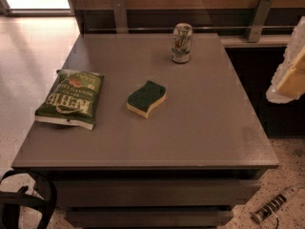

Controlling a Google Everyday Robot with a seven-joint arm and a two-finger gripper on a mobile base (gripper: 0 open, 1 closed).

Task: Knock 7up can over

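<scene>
The 7up can [182, 43] stands upright near the far edge of the grey table [200, 128], right of centre. It is white and silver with green and red markings. My gripper [289, 75] shows at the right edge of the camera view, beyond the table's right side, to the right of the can, nearer me and well apart from it. Only part of the gripper is in view and it touches nothing.
A green and yellow sponge [147, 98] lies at the table's middle. A green chip bag [71, 98] lies flat at the left. A wooden wall with a metal rail [143, 30] runs behind the table. A power strip [275, 205] lies on the floor at the lower right.
</scene>
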